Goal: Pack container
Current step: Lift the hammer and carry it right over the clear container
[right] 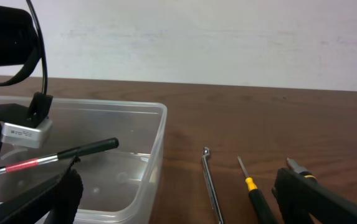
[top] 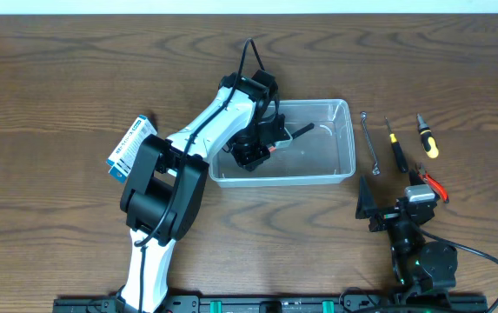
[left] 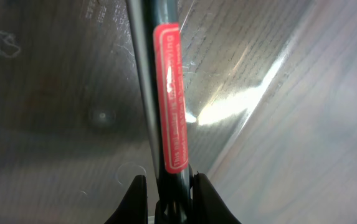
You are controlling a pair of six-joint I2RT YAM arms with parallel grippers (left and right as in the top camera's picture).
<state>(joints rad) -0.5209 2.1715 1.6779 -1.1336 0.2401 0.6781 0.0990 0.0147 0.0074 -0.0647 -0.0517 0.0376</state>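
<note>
Left claw [left: 171, 194] is clamped on a dark red-labelled tool [left: 171, 93], container [top: 346, 130] right underneath and around it. If it lets go from down here, I reckon the tool just drops a little and settles on the container's floor. Right claw [top: 395, 198] is wide open, container off to its left.

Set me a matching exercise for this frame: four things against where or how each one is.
1 red-labelled tool
2 blue-and-white box
3 wrench
4 right gripper

A open, empty
B right of the container
C in the left gripper, down in the container
D left of the container

Pairs: 1-C, 2-D, 3-B, 4-A
</note>
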